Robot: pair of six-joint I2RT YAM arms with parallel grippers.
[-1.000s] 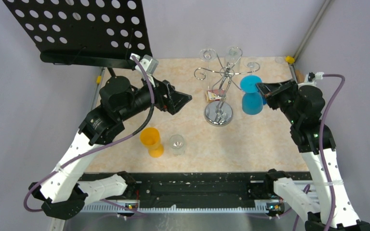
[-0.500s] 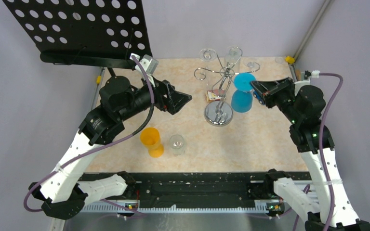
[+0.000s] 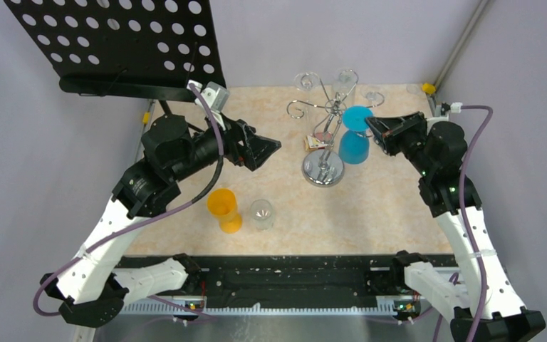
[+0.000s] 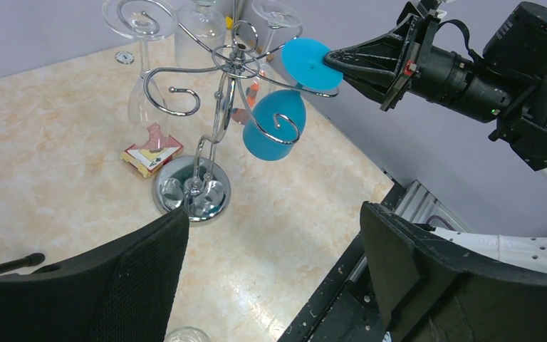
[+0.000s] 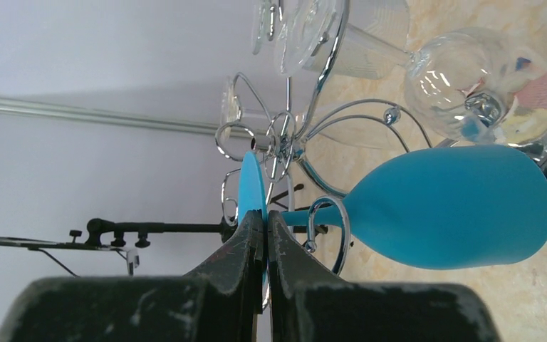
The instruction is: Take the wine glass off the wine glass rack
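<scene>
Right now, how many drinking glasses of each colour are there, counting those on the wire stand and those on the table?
Blue: 1, the blue wine glass
Orange: 1, the orange wine glass
Clear: 4, three hanging glasses on the wine glass rack and one clear glass standing on the table
Total: 6
</scene>
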